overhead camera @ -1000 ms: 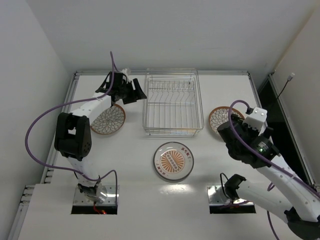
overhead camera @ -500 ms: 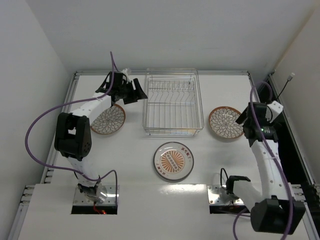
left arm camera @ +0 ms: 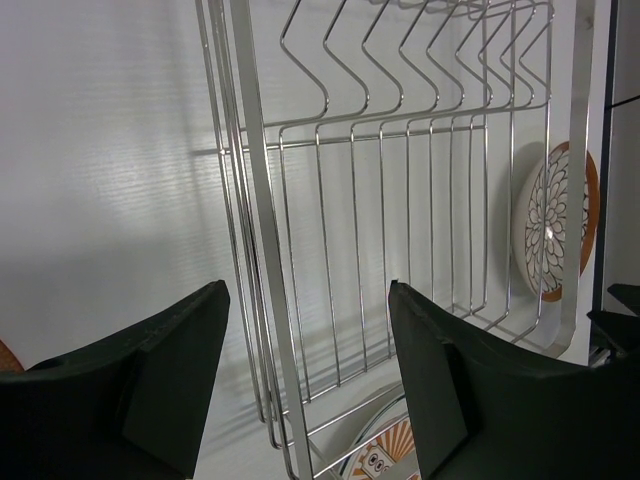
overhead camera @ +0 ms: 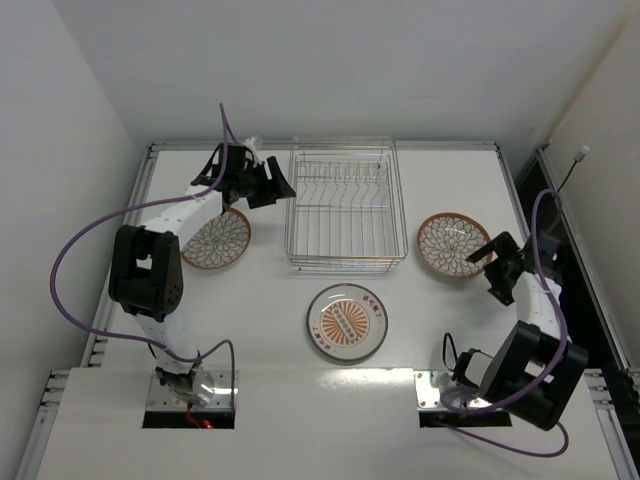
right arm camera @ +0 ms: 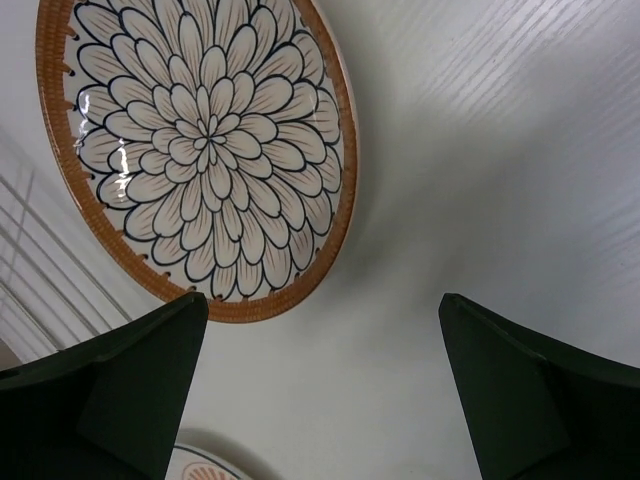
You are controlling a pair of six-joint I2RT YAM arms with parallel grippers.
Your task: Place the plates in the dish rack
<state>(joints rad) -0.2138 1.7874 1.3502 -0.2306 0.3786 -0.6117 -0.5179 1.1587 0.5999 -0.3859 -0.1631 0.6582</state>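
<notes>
Top external, right tool (overhead camera: 493, 268) gaping beside petal plate (overhead camera: 453, 245), elbow (overhead camera: 528, 372) folded, left tool (overhead camera: 273, 181) gaping, seemingly touching rack (overhead camera: 345, 264)

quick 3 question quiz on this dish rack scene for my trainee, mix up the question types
1. True or false: a plate already stands in the rack.
2. How many plates lie flat on the table?
3. The right fingers are: A. open, close to the right petal plate but not touching it; B. shut on that plate; C. over the rack.

Key
1. False; the rack holds nothing.
2. Three: the left petal plate, the right petal plate and the sunburst plate.
3. A.
</notes>
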